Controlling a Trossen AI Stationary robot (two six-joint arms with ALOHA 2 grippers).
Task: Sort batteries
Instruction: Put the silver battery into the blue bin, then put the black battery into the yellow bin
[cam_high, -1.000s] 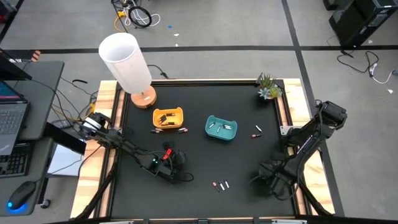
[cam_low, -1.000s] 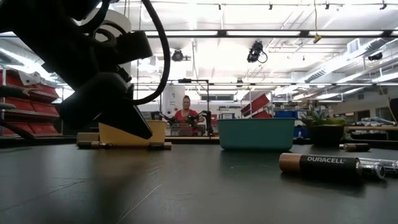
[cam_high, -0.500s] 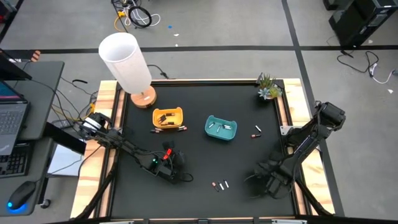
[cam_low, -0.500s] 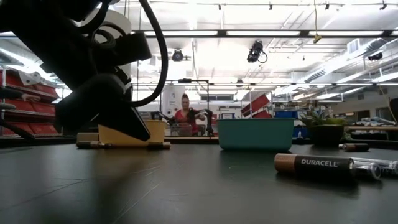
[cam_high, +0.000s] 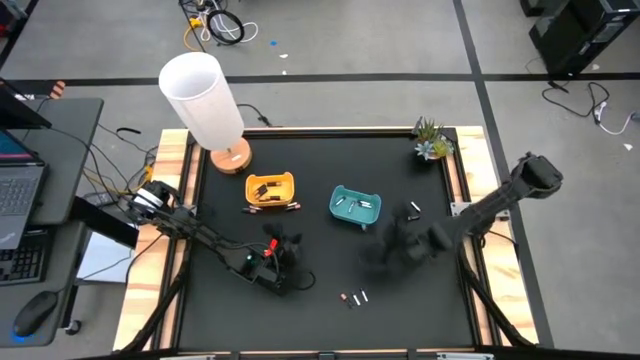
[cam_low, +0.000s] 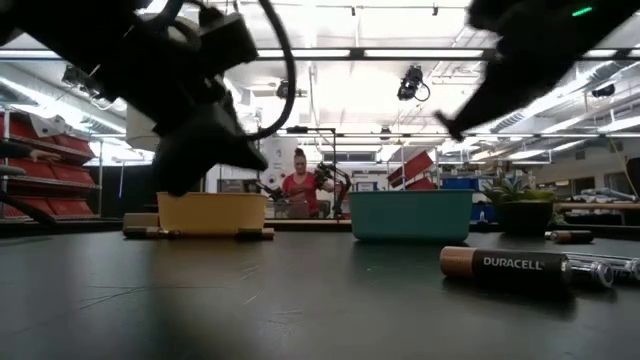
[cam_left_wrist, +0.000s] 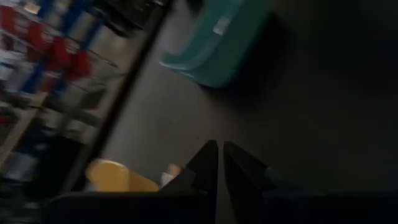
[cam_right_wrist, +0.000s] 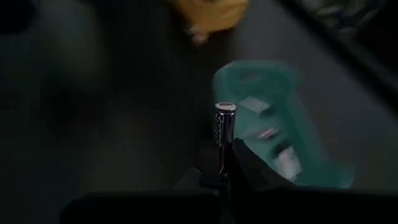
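Note:
My right gripper (cam_high: 395, 240) hangs blurred above the table just near-right of the teal tray (cam_high: 356, 205) and is shut on a battery (cam_right_wrist: 223, 134) with a silver end cap. My left gripper (cam_high: 275, 262), shut and holding nothing, hovers over the table's near-left part (cam_left_wrist: 219, 152). Three batteries (cam_high: 353, 298) lie on the mat near the near edge; the low view shows a dark copper-ended one (cam_low: 505, 265) with a pale one (cam_low: 600, 271) behind it. Pale batteries lie in the teal tray. More batteries lie against the yellow tray (cam_high: 271, 188) and right of the teal tray (cam_high: 413, 211). My right gripper pinches the battery between its two fingers (cam_right_wrist: 245, 163) by one end (cam_right_wrist: 222, 160). The silver-capped end (cam_right_wrist: 224, 107) sticks out past the fingertips, in line with the fingers. The battery is lifted clear of the table, over the mat beside the teal tray.
A white lamp on a wooden base (cam_high: 228, 155) stands at the far-left corner and a small potted plant (cam_high: 431, 138) at the far-right corner. Wooden rails (cam_high: 176, 240) frame the black mat. A person (cam_low: 298, 185) sits in the room beyond the table.
My right gripper has risen from the table's near-right corner and swung fast toward the teal tray, so it now appears high in the low view. My left gripper has lifted a little and shifted slightly toward the right. The batteries on the mat have stayed put.

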